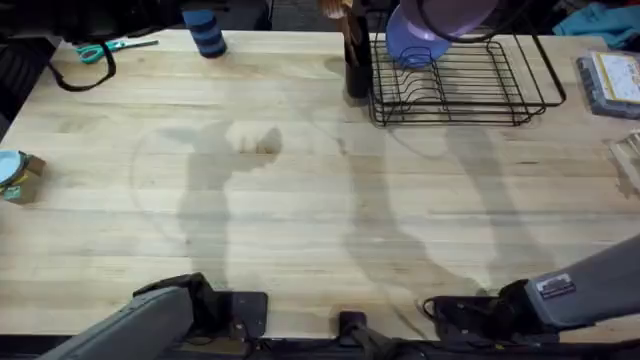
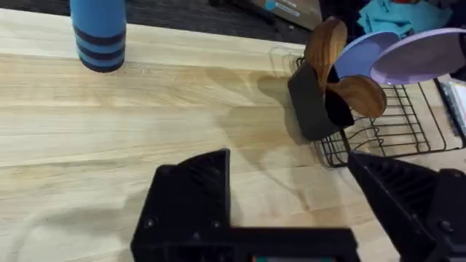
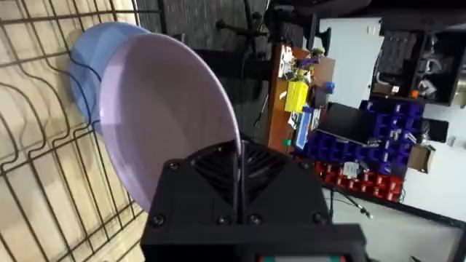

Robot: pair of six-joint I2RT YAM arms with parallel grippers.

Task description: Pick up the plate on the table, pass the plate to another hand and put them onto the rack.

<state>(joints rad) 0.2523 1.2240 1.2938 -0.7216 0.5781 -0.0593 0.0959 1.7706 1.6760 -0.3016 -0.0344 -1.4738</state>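
The lavender plate (image 1: 455,15) (image 2: 422,54) (image 3: 167,116) hangs on edge just above the back of the black wire rack (image 1: 480,90) (image 2: 408,131) (image 3: 44,167). My right gripper (image 3: 237,175) is shut on the plate's rim. A bluer periwinkle plate (image 1: 410,42) (image 2: 360,54) (image 3: 87,65) stands in the rack's slots right behind it. My left gripper (image 2: 291,211) is open with nothing between its fingers. It sits high over the wooden table (image 1: 300,200), well short of the rack.
A dark utensil cup (image 1: 356,65) (image 2: 313,102) with wooden spoons stands against the rack's left side. A blue striped cup (image 1: 205,35) (image 2: 98,33) and teal scissors (image 1: 100,50) lie at the back left. A small box (image 1: 15,175) sits at the left edge, a clear container (image 1: 610,80) at the right.
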